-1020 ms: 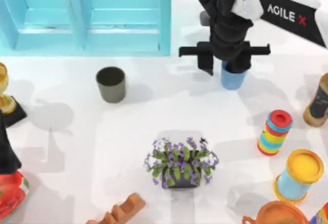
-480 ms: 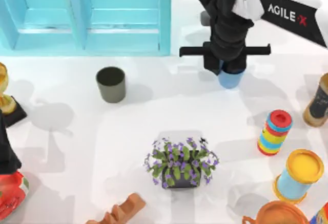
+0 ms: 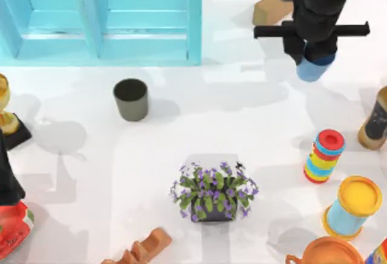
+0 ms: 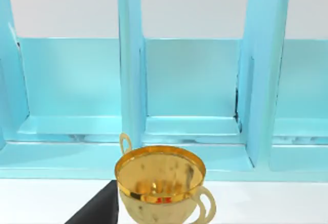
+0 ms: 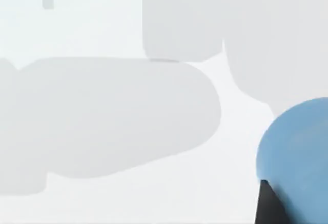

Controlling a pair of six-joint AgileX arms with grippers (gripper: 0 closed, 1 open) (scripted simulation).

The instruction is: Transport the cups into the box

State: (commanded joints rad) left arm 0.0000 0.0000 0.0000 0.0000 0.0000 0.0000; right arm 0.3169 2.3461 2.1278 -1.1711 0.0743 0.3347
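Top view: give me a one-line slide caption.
Right end effector holds the blue cup aloft; olive cup waits beside the cyan box.

A bright blue cup (image 3: 312,69) hangs beneath a black tool (image 3: 312,55) above a white surface (image 3: 242,125). A dark olive-grey cup (image 3: 130,99) stands before the light cyan box (image 3: 195,19). Purple flowers with green leaves (image 3: 213,189); a stack banded red, blue and yellow (image 3: 324,156); a yellow-lidded can (image 3: 352,207); a gold trophy cup (image 4: 161,185).

Black right arm (image 3: 318,4), flat black crossbar, black jaws
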